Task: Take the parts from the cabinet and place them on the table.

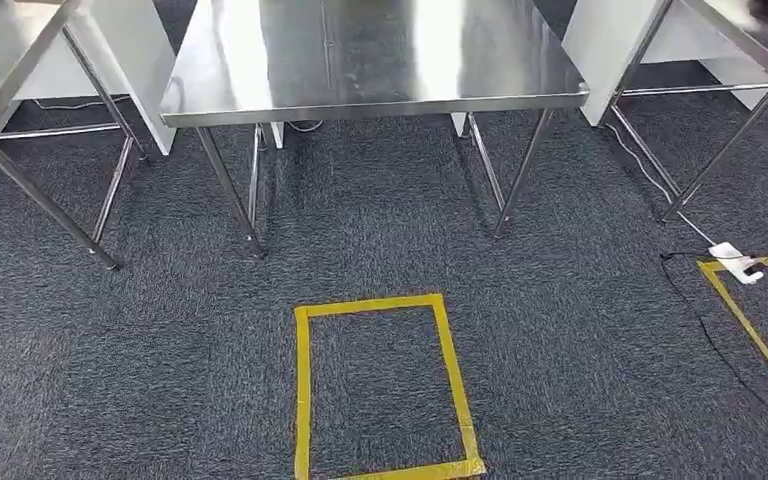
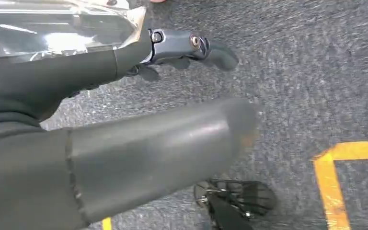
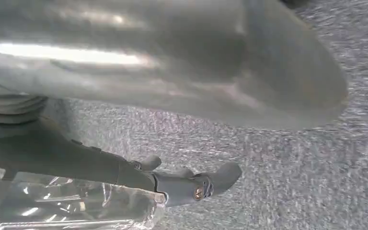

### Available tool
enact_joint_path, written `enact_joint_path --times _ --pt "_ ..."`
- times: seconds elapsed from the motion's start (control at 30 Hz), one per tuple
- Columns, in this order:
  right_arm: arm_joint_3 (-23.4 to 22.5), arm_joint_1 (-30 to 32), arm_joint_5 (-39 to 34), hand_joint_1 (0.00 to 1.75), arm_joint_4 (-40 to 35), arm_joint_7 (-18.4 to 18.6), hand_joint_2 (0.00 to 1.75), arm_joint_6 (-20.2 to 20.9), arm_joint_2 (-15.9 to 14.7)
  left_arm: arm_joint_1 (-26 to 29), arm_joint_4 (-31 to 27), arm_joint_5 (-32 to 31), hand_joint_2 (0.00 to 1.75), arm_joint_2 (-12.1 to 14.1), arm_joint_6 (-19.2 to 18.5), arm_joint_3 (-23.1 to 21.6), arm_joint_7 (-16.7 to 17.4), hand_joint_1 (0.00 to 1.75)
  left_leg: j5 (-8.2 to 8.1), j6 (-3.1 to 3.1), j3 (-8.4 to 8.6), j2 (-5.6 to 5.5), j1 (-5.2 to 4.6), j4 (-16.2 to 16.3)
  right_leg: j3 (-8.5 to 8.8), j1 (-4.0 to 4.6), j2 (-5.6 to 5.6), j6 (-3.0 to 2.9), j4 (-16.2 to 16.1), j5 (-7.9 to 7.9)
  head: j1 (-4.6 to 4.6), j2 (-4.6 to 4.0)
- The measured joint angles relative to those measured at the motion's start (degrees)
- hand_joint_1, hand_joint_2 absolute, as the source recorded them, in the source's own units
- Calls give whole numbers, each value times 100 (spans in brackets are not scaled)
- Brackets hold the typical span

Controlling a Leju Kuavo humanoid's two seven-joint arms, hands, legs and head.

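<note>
Two hands, left hand (image 2: pixel 124 62) and right hand (image 3: pixel 139 177), each seem to have open, empty fingers and a clear, crinkly cover, over carpet, short of the tabletop (image 1: pixel 380 60); we'd support its slippery underside.

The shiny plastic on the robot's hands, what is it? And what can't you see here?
- Shiny plastic: left wrist view, the hand's own clear cover, cut off by the edge.
- Same in right wrist view: that hand's own clear cover.
- Left hand and right hand: both open, holding nothing.
- Steel table: head view, far side cut off.
</note>
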Motion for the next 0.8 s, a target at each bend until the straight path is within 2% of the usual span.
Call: enact_joint_path --times 0.03,0.07,0.1,0.13,0.17,0.2,0.23,0.27,0.3,0.33,0.37,0.4,0.43,0.47,0.5,0.53,0.57,0.6,0.63,0.67,0.7,0.73,0.77,0.8 --pt "0 3 0 0 0 0 0 0 -4 -1 0 0 0 2 0 0 0 0 37 -9 -57 5 3 8 5 -2 -1 51 140 -13 -2 0" --pt "0 5 0 0 0 0 0 0 -11 -1 0 7 0 0 0 0 0 0 74 -22 -112 10 8 17 161 -17 -1 124 -12 76 -2 0" --pt "0 3 0 0 0 0 0 0 -20 -1 0 9 0 -4 -2 0 0 0 110 -51 -167 9 18 34 495 -38 -2 215 -489 268 -7 0" --pt "0 -1 9 0 0 0 0 0 -30 -1 0 9 0 -7 -4 0 0 0 133 -79 -210 8 30 57 830 -62 -4 277 -1010 430 -13 0" --pt "0 -13 11 0 0 -2 0 0 -31 -2 0 9 0 -4 -7 0 0 0 153 -111 -257 5 36 110 1200 -96 -6 320 -1582 527 -13 0" --pt "0 -32 13 0 0 -4 0 0 -24 -4 -2 9 0 2 -7 0 -2 0 168 -146 -322 7 1 153 1361 -91 4 275 -1867 410 -22 0" --pt "0 -25 13 0 0 -9 0 0 -15 -10 0 9 0 2 -4 0 -7 0 204 -178 -326 6 -2 156 1314 -5 65 185 -1752 520 -57 0" --pt "0 -15 13 0 0 -9 0 0 -11 -6 0 9 0 7 -7 0 -11 0 226 -207 -343 -11 -18 194 1212 -45 63 168 -1776 513 -107 0" --pt "0 -6 13 0 0 -9 0 0 -9 -5 0 11 0 7 -4 0 -15 0 274 -217 -365 -19 -21 196 1182 -44 64 140 -1738 529 -133 0" --pt "0 -4 13 0 0 -9 0 0 -7 9 0 20 0 11 -2 2 -17 0 280 -228 -396 -35 -10 203 1161 -106 55 96 -1741 556 -148 0" --pt "0 -4 15 0 0 -9 0 0 -9 15 0 26 0 13 0 4 -17 0 189 -249 -446 -41 9 255 1116 -116 23 44 -1745 595 -149 0" --pt "2 -4 15 0 0 -9 0 0 -9 21 0 28 0 13 0 4 -17 0 -132 -289 -537 -46 12 483 1112 -100 19 -38 -1744 647 -160 0" --pt "2 -2 22 0 0 -11 0 0 -13 21 0 44 0 13 0 4 -20 0 -527 -322 -679 -47 15 929 1048 -84 8 -89 -1740 691 -168 0" --pt "2 0 26 0 0 -11 0 0 -15 21 0 46 0 11 0 4 -17 0 -816 -342 -820 -45 21 1410 991 -71 4 -92 -1729 730 -166 0" --pt "2 2 28 0 0 -11 0 0 -15 21 0 48 0 9 0 4 -17 0 -1014 -345 -944 -45 21 1872 932 -51 -5 -105 -1721 767 -164 0" --pt "2 4 28 0 0 -11 0 0 -15 21 0 50 0 7 0 4 -20 0 -1067 -332 -975 -46 20 2120 882 -29 -6 -110 -1711 801 -168 0" --pt "2 3 28 0 0 -11 0 0 -15 23 0 50 0 7 0 4 -20 0 -994 -296 -866 -47 15 2085 836 -3 -6 -111 -1704 829 -168 0" --pt "2 4 28 0 0 -11 0 0 -15 25 0 52 0 7 0 4 -20 0 -829 -236 -624 -50 1 1781 804 33 -3 -125 -1700 858 -170 0" --pt "2 4 28 0 0 -11 0 0 -11 23 0 52 0 7 -2 4 -18 0 -641 -155 -303 -58 -18 1312 790 67 4 -127 -1703 879 -173 0" --pt "2 0 28 0 0 -11 0 0 -9 16 0 52 0 9 -2 4 -20 0 -475 -16 58 -92 -68 759 781 93 10 -131 -1704 900 -173 0" --pt "4 1 30 0 20 -11 0 4 45 9 -13 52 0 68 0 7 -20 0 -426 122 354 -152 -160 337 763 63 6 -115 -1701 917 -149 0" --pt "4 -8 28 0 15 -11 0 4 37 6 -9 52 0 52 2 7 -24 0 -424 150 435 -109 -183 136 747 123 10 -83 -1691 954 -164 0" --pt "4 -7 31 0 17 -11 0 4 44 3 -11 55 0 52 2 7 -26 0 -401 119 425 -111 -197 127 722 101 7 -47 -1688 988 -153 0" --pt "9 -6 31 0 18 -11 0 13 26 8 -9 59 0 42 2 9 -26 0 -390 132 409 -112 -215 129 702 84 6 -11 -1693 1012 -149 0"
